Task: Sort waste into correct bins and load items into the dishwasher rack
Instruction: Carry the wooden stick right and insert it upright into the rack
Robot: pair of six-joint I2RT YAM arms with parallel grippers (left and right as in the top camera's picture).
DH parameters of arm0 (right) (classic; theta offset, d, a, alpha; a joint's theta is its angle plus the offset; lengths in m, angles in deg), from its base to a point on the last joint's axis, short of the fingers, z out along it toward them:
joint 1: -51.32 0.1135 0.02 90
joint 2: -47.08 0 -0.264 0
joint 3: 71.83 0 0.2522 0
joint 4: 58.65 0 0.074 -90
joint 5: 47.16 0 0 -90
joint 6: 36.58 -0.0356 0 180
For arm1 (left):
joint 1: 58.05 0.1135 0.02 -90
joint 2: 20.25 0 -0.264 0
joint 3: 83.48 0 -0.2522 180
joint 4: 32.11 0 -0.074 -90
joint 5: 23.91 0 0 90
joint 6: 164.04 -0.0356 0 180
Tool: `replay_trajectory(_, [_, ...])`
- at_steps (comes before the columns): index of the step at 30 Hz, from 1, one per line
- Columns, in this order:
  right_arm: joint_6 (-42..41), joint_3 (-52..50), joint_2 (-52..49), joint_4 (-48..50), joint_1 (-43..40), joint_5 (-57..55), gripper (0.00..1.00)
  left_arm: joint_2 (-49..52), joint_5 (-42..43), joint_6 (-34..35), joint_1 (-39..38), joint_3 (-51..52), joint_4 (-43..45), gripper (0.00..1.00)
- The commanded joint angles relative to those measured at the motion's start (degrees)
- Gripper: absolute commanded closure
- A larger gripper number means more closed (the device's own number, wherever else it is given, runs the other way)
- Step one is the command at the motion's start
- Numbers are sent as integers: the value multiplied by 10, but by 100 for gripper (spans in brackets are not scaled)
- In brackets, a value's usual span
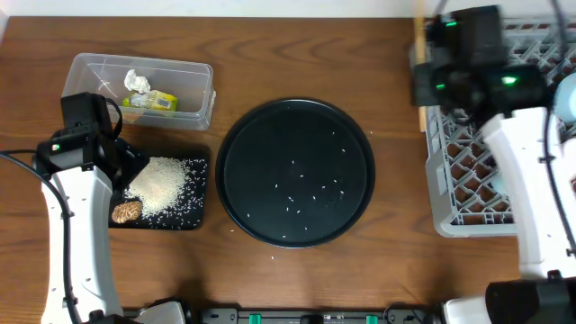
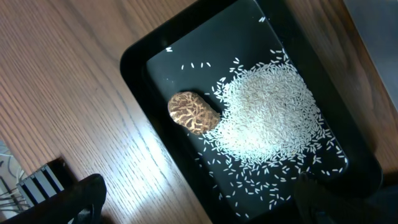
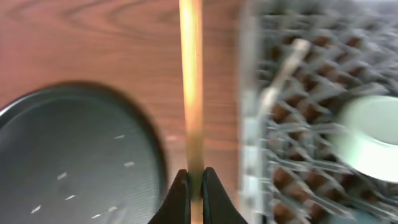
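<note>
My right gripper (image 3: 194,186) is shut on a thin wooden chopstick (image 3: 190,93), which hangs just left of the grey dishwasher rack (image 3: 298,124), over bare table. Seen from overhead, the chopstick (image 1: 418,31) runs along the rack's (image 1: 450,211) left wall. A mint-white bowl (image 3: 373,140) sits in the rack. My left gripper (image 2: 202,208) stands open over the far left corner of the shallow black tray (image 2: 143,62), which holds a heap of rice (image 2: 270,115) and a brown lump (image 2: 193,113). The clear tub (image 1: 193,72) holds a crumpled tissue (image 1: 137,82) and a yellow-green wrapper (image 1: 153,102).
A large round black tray (image 1: 243,180) lies mid-table with scattered rice grains (image 1: 310,193) on it. A pale blue item (image 1: 567,99) shows at the rack's right side, mostly hidden by my right arm. The right wrist view is blurred.
</note>
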Motion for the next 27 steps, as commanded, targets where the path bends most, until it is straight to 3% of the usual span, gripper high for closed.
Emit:
replay_trajectory(1, [33,2,-17,2,-39,16,99,0,-11,9,3,-5,-4,2])
replay_trajectory(15, [41,2,-154,41,-89,-32,99,0,-11,9,3,-5,-4,2])
replay_trajectory(27, [52,2,-167,54,-109,-30,99,0,-11,9,3,-5,-4,2])
